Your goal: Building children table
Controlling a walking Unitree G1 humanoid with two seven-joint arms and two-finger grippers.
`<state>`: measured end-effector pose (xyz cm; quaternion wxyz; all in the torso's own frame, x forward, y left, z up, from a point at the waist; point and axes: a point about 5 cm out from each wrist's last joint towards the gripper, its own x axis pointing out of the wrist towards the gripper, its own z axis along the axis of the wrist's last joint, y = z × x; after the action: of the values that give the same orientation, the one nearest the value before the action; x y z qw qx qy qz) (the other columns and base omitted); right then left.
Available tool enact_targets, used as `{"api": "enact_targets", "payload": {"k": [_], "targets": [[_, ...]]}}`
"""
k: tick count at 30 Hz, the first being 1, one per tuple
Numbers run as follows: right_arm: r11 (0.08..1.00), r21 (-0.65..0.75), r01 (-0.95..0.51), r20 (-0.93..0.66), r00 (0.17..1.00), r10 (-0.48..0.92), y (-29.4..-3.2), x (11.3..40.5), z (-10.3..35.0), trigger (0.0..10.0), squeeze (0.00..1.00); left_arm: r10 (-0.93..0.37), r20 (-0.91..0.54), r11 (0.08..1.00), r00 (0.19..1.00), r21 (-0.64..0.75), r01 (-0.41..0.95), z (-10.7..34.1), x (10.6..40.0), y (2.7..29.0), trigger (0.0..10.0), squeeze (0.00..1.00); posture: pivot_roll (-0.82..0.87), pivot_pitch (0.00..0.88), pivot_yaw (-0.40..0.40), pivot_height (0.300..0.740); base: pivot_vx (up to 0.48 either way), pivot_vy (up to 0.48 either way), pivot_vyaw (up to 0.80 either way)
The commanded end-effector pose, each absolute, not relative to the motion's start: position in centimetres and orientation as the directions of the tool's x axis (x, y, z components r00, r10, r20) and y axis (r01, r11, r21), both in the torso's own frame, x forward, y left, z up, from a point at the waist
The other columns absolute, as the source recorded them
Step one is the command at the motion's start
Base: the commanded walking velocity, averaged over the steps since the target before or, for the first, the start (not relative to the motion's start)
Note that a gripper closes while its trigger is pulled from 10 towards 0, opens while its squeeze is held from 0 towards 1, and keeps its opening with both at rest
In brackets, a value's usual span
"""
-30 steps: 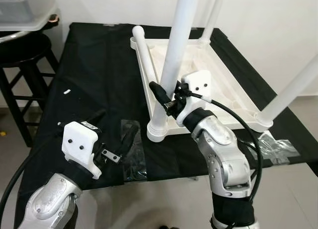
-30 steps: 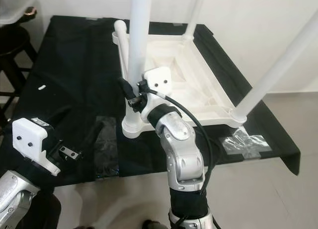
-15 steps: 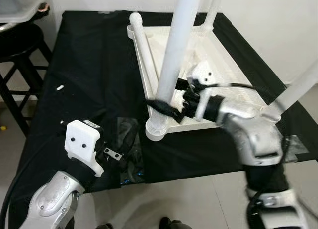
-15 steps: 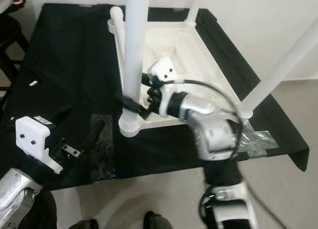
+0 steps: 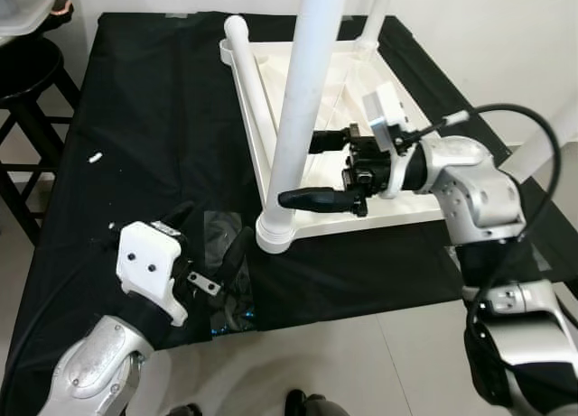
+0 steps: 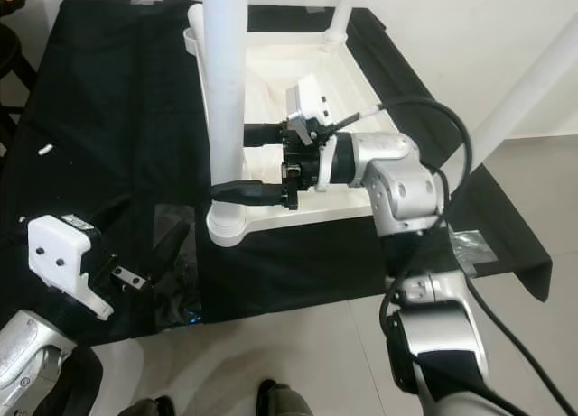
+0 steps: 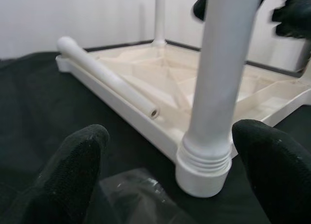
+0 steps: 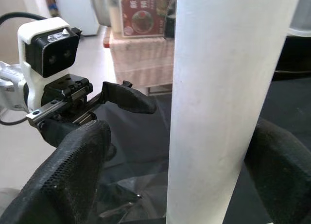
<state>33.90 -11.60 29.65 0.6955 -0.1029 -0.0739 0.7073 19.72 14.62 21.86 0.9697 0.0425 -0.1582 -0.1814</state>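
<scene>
The right gripper [image 5: 312,170] has swung sideways, fingers apart around the white leg [image 5: 298,118]; legible Chinese writing on a red poster.

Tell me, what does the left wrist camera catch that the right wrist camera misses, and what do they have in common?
The left wrist view shows the upturned white tabletop, a loose leg lying along its edge and the threaded socket of the standing leg. The right wrist view shows the left gripper beyond, with its white camera block, and a poster behind. Both look between open black fingers at the same upright white leg.
</scene>
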Motion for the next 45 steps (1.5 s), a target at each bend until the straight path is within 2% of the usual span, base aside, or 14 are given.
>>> {"api": "enact_targets", "payload": {"k": [1,12,17,20,21,22,24,25,28,35,36,38,39,45], "targets": [[-0.109,-0.254,-0.961,-0.059,-0.097,0.994,-11.1,33.7,29.4,0.0,0.00,-0.369,0.280,0.929,0.886,0.136,0.344,21.7,19.4,14.5,10.0,0.00,0.06,0.244,-0.137,0.740,0.000,0.000,0.00],[-0.146,-0.263,-0.954,-0.084,-0.128,0.988,-11.4,34.3,29.2,0.0,0.00,-0.369,0.276,0.929,0.887,0.134,0.345,21.7,19.2,14.5,10.0,0.00,0.07,0.250,-0.134,0.740,0.000,0.000,0.00],[-0.073,-0.286,-0.955,-0.111,-0.042,0.993,-12.1,34.4,28.4,0.0,0.00,-0.368,0.276,0.930,0.888,0.134,0.343,21.6,19.1,14.5,10.0,0.00,0.05,0.251,-0.141,0.740,0.000,0.000,0.00],[0.345,-0.229,-0.910,-0.101,0.375,0.921,-11.3,33.6,24.6,0.0,0.00,-0.366,0.279,0.930,0.888,0.134,0.341,21.7,19.1,14.5,10.0,0.00,0.04,0.254,-0.146,0.740,0.000,0.000,0.00],[0.345,-0.229,-0.910,-0.101,0.375,0.921,-11.3,33.6,24.6,0.0,0.00,-0.366,0.279,0.930,0.888,0.134,0.341,21.7,19.1,14.5,10.0,0.00,0.04,0.254,-0.146,0.740,0.000,0.000,0.00],[0.628,-0.200,-0.752,-0.093,0.652,0.752,-11.2,33.6,22.8,0.0,0.00,-0.366,0.279,0.930,0.888,0.135,0.341,21.7,19.2,14.5,10.0,0.00,0.04,0.253,-0.140,0.740,0.000,0.000,0.00],[0.628,-0.200,-0.752,-0.093,0.652,0.752,-11.2,33.6,22.8,0.0,0.00,-0.366,0.279,0.930,0.888,0.135,0.341,21.7,19.2,14.5,10.0,0.00,0.04,0.253,-0.140,0.740,0.000,0.000,0.00],[0.844,-0.161,-0.511,-0.110,0.859,0.499,-10.8,29.8,19.5,0.0,0.00,-0.368,0.279,0.929,0.887,0.138,0.342,21.7,19.6,14.7,10.0,0.00,0.01,0.256,-0.115,0.740,0.000,0.000,0.00],[0.892,-0.134,-0.431,-0.109,0.901,0.419,-10.4,28.0,18.8,0.0,0.00,-0.371,0.279,0.928,0.886,0.142,0.344,21.6,19.9,14.8,10.0,0.00,0.00,0.248,-0.107,0.740,0.000,0.000,0.00],[0.921,-0.120,-0.372,-0.082,0.928,0.364,-10.1,29.2,19.6,0.0,0.00,-0.371,0.282,0.928,0.885,0.143,0.344,21.5,20.5,14.8,10.0,0.00,0.01,0.220,-0.106,0.740,0.000,0.000,0.00],[0.915,-0.123,-0.385,-0.075,0.923,0.379,-9.8,29.3,20.0,10.0,0.00,-0.369,0.284,0.929,0.885,0.142,0.342,21.5,20.5,14.8,10.0,0.00,0.01,0.216,-0.110,0.740,0.000,0.000,0.00],[0.909,-0.126,-0.396,-0.071,0.918,0.390,-9.6,29.4,20.3,10.0,0.00,-0.368,0.285,0.929,0.885,0.142,0.340,21.5,20.5,14.8,10.0,0.00,0.01,0.216,-0.110,0.740,0.000,0.000,0.00],[0.900,-0.128,-0.416,-0.061,0.909,0.412,-9.3,29.2,20.7,10.0,1.00,-0.367,0.286,0.930,0.885,0.142,0.340,21.5,20.6,14.8,10.0,0.00,0.01,0.215,-0.111,0.740,0.000,0.000,0.00],[0.789,-0.124,-0.602,0.083,0.786,0.613,-9.1,30.5,24.7,10.0,1.00,-0.370,0.290,0.929,0.883,0.140,0.343,21.6,20.5,14.5,10.0,0.00,0.01,0.220,-0.118,0.740,0.000,0.000,0.00]]}}
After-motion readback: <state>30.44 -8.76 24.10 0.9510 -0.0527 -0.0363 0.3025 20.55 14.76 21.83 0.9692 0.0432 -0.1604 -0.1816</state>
